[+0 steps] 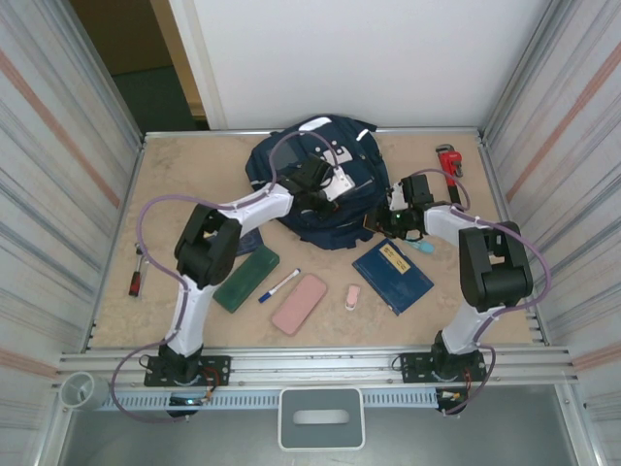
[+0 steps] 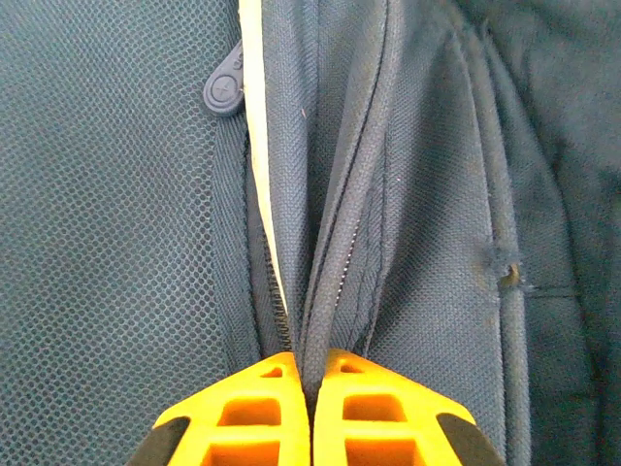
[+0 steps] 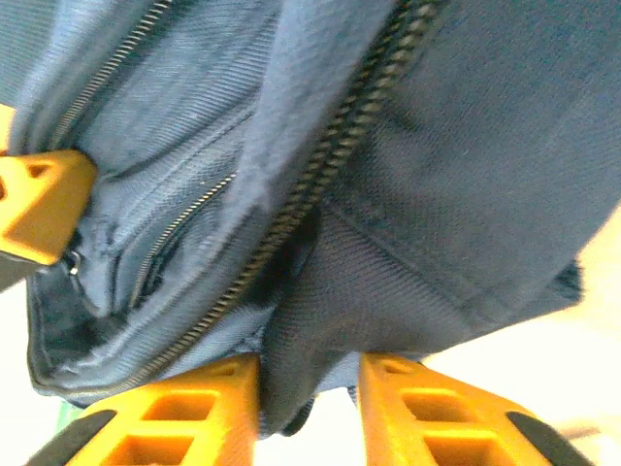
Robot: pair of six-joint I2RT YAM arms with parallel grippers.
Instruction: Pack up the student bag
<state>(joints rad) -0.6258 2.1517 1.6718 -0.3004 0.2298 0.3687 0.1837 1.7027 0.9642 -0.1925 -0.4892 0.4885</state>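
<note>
the large navy-blue fabric student bag (image 1: 335, 225) lies on the counter (image 1: 184, 165). my left pincer (image 2: 312, 374) is clamped on the bag's zipper ridge (image 2: 335, 243). my right pincer (image 3: 309, 374), jaws apart, straddles a fold (image 3: 310, 320) at the bag's edge; i cannot tell if it grips. an uneven pull could drag the bag or slip off.

place: robot test cell | evidence: ribbed metal walls (image 1: 58, 146), aluminium rail (image 1: 310, 361), enclosed table (image 1: 184, 160)
</note>
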